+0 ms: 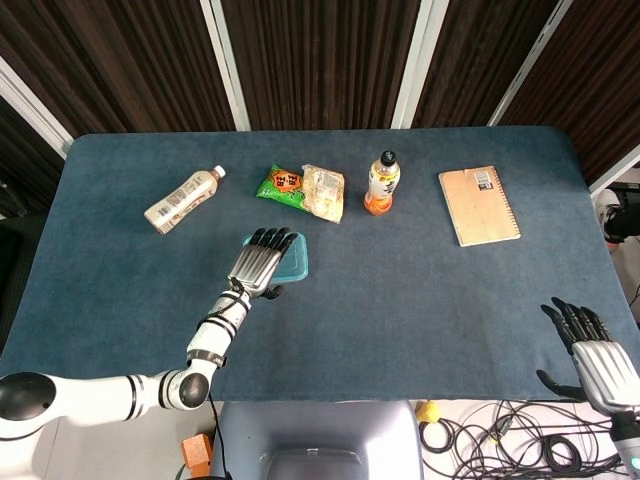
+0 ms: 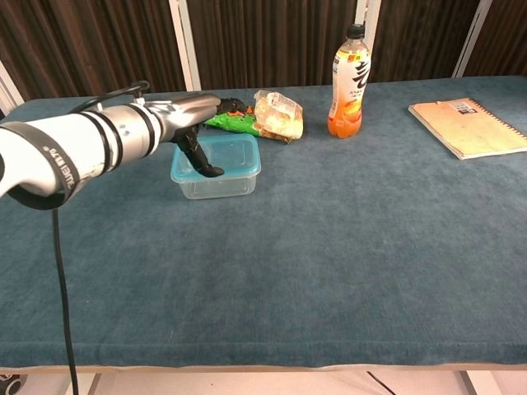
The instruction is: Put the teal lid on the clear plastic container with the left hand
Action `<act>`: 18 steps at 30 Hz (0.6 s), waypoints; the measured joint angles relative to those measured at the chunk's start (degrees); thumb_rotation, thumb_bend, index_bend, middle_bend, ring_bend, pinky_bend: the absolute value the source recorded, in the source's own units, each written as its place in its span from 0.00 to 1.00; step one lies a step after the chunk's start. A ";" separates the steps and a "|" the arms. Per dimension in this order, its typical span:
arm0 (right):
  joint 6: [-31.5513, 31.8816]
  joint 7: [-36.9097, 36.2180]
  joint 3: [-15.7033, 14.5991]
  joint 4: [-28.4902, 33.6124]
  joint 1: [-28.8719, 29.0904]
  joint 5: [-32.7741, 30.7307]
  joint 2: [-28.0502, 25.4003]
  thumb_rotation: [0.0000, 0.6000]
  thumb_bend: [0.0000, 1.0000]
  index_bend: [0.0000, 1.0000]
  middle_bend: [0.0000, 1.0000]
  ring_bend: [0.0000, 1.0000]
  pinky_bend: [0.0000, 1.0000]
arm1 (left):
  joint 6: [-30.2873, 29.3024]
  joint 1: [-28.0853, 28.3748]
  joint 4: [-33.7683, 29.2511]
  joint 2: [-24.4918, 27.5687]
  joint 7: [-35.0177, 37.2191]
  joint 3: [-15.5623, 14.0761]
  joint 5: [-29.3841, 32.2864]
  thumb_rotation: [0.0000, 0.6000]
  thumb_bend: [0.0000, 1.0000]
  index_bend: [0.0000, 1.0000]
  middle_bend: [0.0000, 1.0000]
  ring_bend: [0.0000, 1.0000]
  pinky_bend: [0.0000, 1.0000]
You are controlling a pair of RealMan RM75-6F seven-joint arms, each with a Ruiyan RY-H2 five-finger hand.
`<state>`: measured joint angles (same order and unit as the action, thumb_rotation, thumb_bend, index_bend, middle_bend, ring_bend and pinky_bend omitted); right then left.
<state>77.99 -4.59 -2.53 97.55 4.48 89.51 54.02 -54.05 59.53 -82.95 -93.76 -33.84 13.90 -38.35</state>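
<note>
**Left hand flat above the lidded box**

The left hand [image 1: 258, 264] hangs over the near-left part of the clear box [image 2: 216, 177], with its fingers [image 2: 216, 102] stretched out side by side toward the far edge of the table [image 1: 400, 300]. It grasps nothing; the thumb points down beside the box's front, and from the chest view I cannot tell whether it touches the plastic. The teal lid [image 2: 235, 153] sits level on top of the box, covering it. The box stands on the blue cloth a little left of the table's middle.

Just behind the box lie a green snack bag [image 1: 283, 185] and a pale wrapped packet [image 1: 324, 190], touching each other. A white bottle [image 1: 183, 200] lies on its side well to the left. An orange drink bottle [image 1: 381, 184] stands upright to the right of the packets, and a tan notebook [image 1: 479, 205] lies farther right.

The right hand [image 1: 594, 350] is over the table's near-right corner, fingers spread and holding nothing.
</note>
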 measured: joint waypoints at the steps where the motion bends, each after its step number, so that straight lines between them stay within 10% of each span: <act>1: 0.04 0.10 -0.03 0.06 -0.01 0.08 0.02 1.00 0.18 0.00 0.00 0.00 0.02 | -0.48 -0.30 -0.82 0.32 0.37 -0.17 -1.22 1.00 0.31 0.00 0.12 0.00 0.05; 18: 0.49 -0.36 -0.23 0.17 -0.14 0.74 -0.19 1.00 0.18 0.00 0.00 0.00 0.02 | -0.39 -2.98 0.84 -1.61 2.07 -4.61 -7.02 1.00 0.48 0.00 0.21 0.01 0.00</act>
<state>78.48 -4.94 -2.76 97.71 4.34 90.25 53.83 -54.44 56.56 -82.12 -95.37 -31.77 9.29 -45.37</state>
